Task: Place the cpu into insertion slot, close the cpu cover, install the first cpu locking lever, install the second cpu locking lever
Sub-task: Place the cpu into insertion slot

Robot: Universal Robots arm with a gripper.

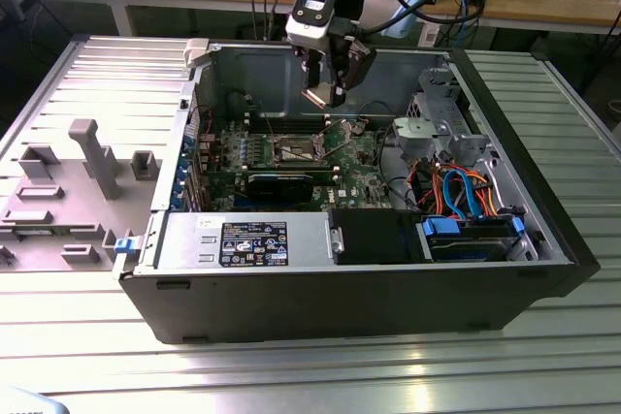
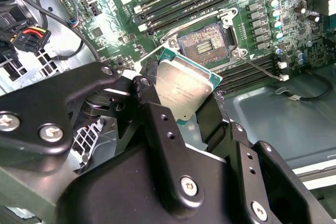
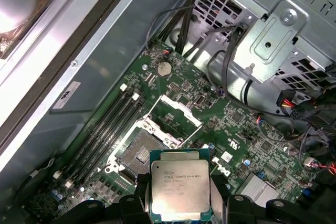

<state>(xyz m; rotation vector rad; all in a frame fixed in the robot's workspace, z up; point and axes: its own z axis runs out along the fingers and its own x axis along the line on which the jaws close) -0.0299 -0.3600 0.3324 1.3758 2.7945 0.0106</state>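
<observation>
An open computer case is seen on a ribbed metal table. A black printed label is stuck to the grey box along the case's near wall in the exterior view. Over the green board, the gripper is poised above the socket, which is left uncovered with its cover frame tipped up. The chip is clamped by its edges between the fingers, with open room below. Fine print is carried on its face.
</observation>
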